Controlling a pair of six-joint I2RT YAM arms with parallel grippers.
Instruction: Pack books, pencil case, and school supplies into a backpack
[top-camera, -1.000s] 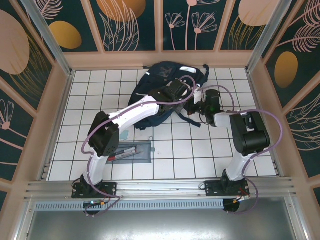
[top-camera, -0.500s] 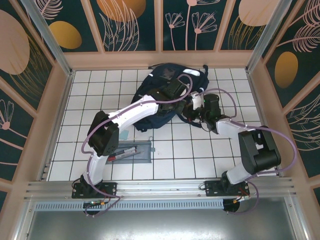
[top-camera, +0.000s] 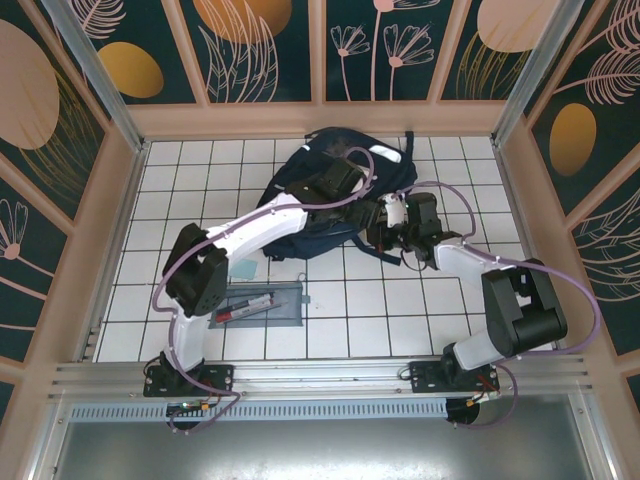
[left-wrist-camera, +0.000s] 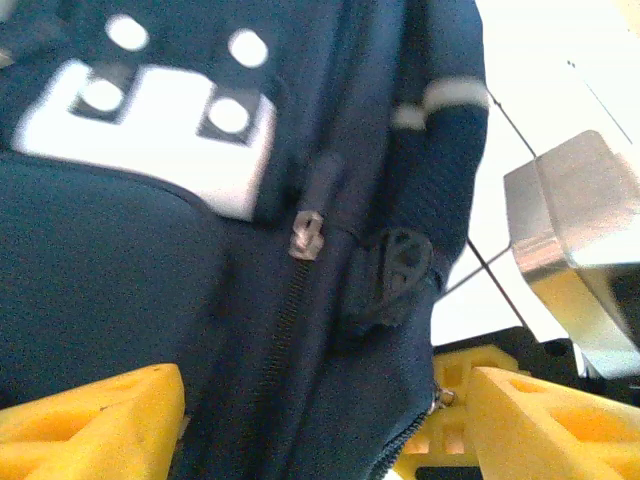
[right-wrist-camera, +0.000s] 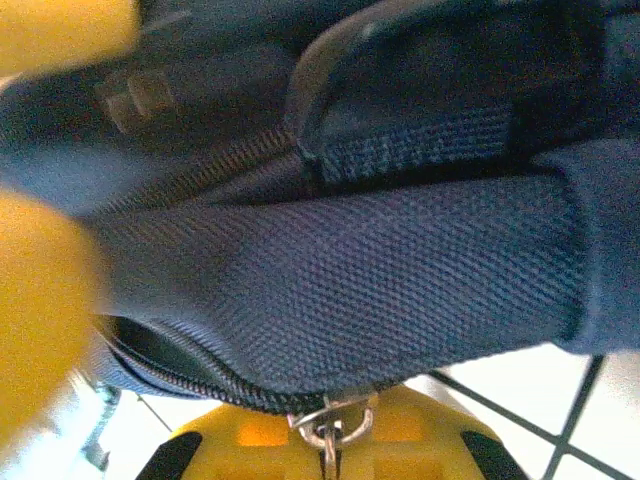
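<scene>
Backpack (top-camera: 310, 155): navy woven fabric, slumped at the far middle of the white tiled table (top-camera: 400, 310), with both arms reaching onto it.

Left gripper (left-wrist-camera: 325, 385): the blocky yellow plastic fingers (left-wrist-camera: 100, 420) are spread wide. Backpack cloth runs between them, and I can't see either one pressing on it. Just ahead is a dark coil zipper with a small metal slider (left-wrist-camera: 305, 235). Further up sit a grey-white patch (left-wrist-camera: 150, 120) with round holes and a pale reflective stripe (left-wrist-camera: 440, 100).

Right gripper (right-wrist-camera: 330, 450): pressed together, pinching the metal zipper pull (right-wrist-camera: 325, 425), a small wire ring at the edge of a coarse-weave navy flap. The zip edge curves away to the left under that flap. The right wrist view is blurred at the left.

Pencil case (top-camera: 262, 305): flat grey rectangle lying on the tiles near the left arm base, well apart from the backpack, with red and black pens showing.

Pale blue-green flat square (top-camera: 245, 270): on the tiles just beyond the pencil case, beside the left arm's elbow.
</scene>
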